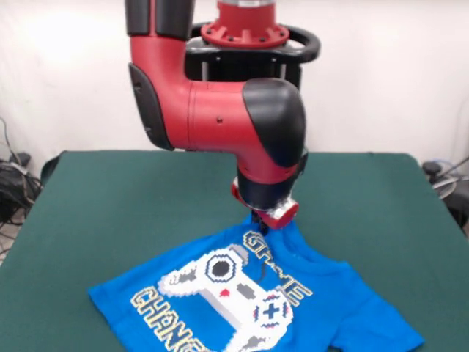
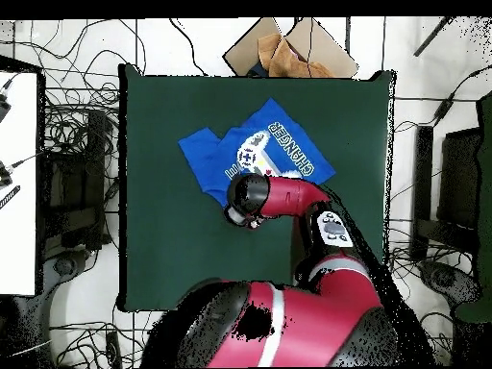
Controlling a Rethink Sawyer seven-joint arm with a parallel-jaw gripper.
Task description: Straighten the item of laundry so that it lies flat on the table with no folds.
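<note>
The table (image 1: 110,191) carries the shirt (image 1: 183,293) near its front edge, print up, its top edge bunched under the arm (image 1: 220,110). The gripper (image 1: 258,220) sits at that ridge; whether its fingers are apart or together cannot be told. Light, limp cloth: best pinched at a hem or corner. An open cardboard box stands past the table's edge.

Red/black arm (image 1: 220,110) comes down from pedestal at far side, elbow bent, black-capped joint facing cam. Wrist pts down at a slant over table centre. Gripper (image 1: 258,218) low, mostly hidden under wrist; jaws' state can't be made out.
</note>
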